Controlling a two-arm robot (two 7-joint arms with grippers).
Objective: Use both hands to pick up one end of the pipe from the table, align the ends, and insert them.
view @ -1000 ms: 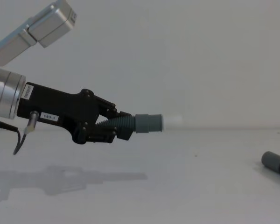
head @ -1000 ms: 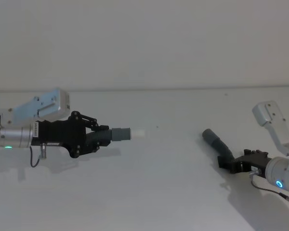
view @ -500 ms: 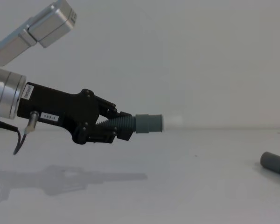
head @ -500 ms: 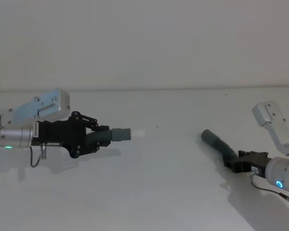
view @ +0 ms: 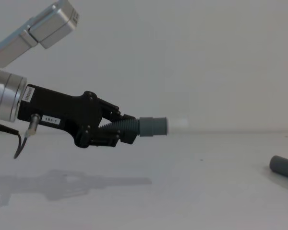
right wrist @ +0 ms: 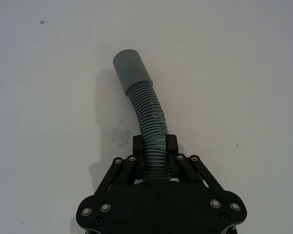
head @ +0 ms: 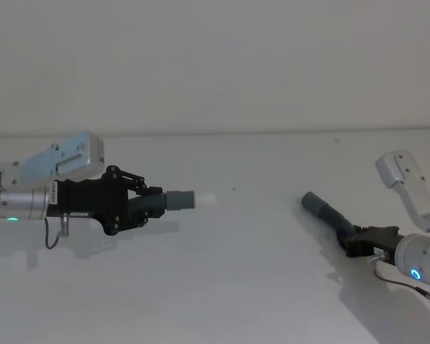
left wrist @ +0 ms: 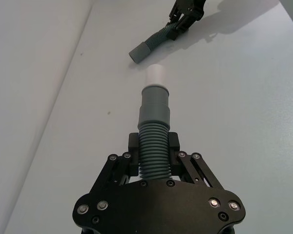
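- The first dark grey corrugated flexible pipe piece [view: 124, 128] is held clear above the plain white matte surface [view: 192, 191]. It lies about level, with its shadow on the surface beneath.
- Its smooth lighter grey cylindrical cuff [view: 152, 126] sticks out forward and ends in a narrower whitish tip [view: 178, 124], which points toward the robot's right.
- The black plastic left hand [left wrist: 154, 152] is clamped on the ribbed part of this piece just behind the cuff, with slim fingers [left wrist: 133, 146] on either side.
- Well apart from the whitish tip, to its right, is the second dark grey corrugated pipe piece [right wrist: 150, 119], bent in a gentle curve.
- Its smooth grey cuff [right wrist: 130, 68] is the part nearest the whitish tip and sits lower than it. Whether it touches the surface I cannot tell.
- The black plastic right hand [right wrist: 155, 152] grips the ribbed end of this second piece farthest from the whitish tip, its fingers [right wrist: 138, 146] closed against both sides.
- Behind the left hand, away from the whitish tip, is a silver cylindrical wrist [view: 5, 100] with a small white label [view: 28, 95] and a thin black cable [view: 20, 142] hanging below.
- The right hand's pale grey wrist [head: 418, 256] carries a small blue ring light [head: 416, 274].
- A plain pale wall [head: 215, 64] rises beyond the surface, behind the whitish tip.
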